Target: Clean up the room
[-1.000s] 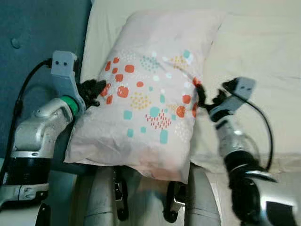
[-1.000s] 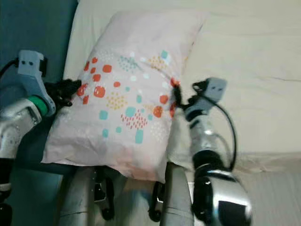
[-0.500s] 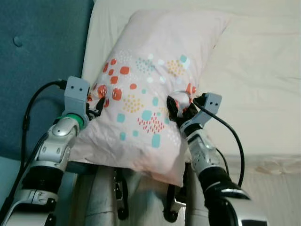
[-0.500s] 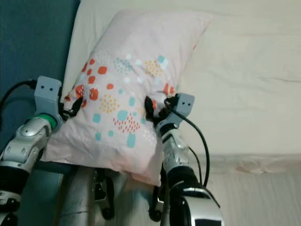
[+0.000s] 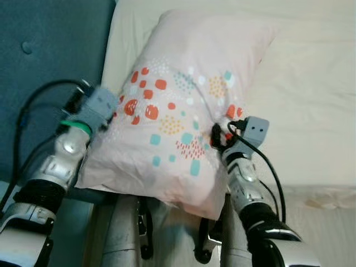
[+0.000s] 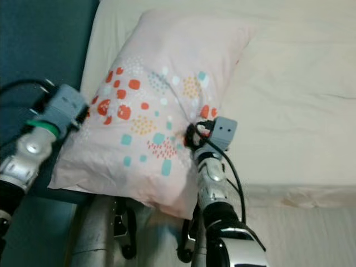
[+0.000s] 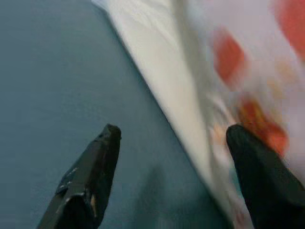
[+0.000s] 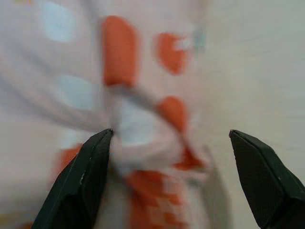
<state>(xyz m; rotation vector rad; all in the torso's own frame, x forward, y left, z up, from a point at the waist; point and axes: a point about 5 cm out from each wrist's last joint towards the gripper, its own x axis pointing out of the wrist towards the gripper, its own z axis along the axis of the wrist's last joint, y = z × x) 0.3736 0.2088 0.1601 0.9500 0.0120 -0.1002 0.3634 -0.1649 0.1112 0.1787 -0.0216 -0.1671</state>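
**Pillow at head of bed, both end effectors at its sides**

Cream bed sheet (image 5: pixel 311 105) covers the bed, with a teal padded headboard (image 5: pixel 50 61) along the robot's left. Left eye view: a pale pink fabric pillow printed with orange, teal and yellow dots (image 5: pixel 183 111) lies on the bed close to the headboard, its near end hanging over the bed edge above the robot's silver legs (image 5: pixel 125 233). Left end effector (image 5: pixel 114 114) sits at the pillow's left edge, behind a grey camera housing; a black cable (image 5: pixel 25 111) loops from it. Right end effector (image 5: pixel 218 136) is at the pillow's right edge, near two orange dots, with its own grey housing just behind and a black cable trailing down the silver forearm (image 5: pixel 245 183).

Right eye view: same layout. Pillow slants from the near left up toward the far right. Cream mattress side (image 6: pixel 289 222) shows below the sheet on the right.

Left wrist view: the two black fingers (image 7: pixel 90 176) are spread apart. One stands over the teal headboard, the other against the pillow's blurred orange-dotted edge. A strip of cream sheet runs between pillow and headboard. Nothing is gripped.

Right wrist view: black fingers (image 8: pixel 88 176) are wide apart, released. One tip meets the pillow's bunched fabric, the other is over bare cream sheet. Picture is blurred.
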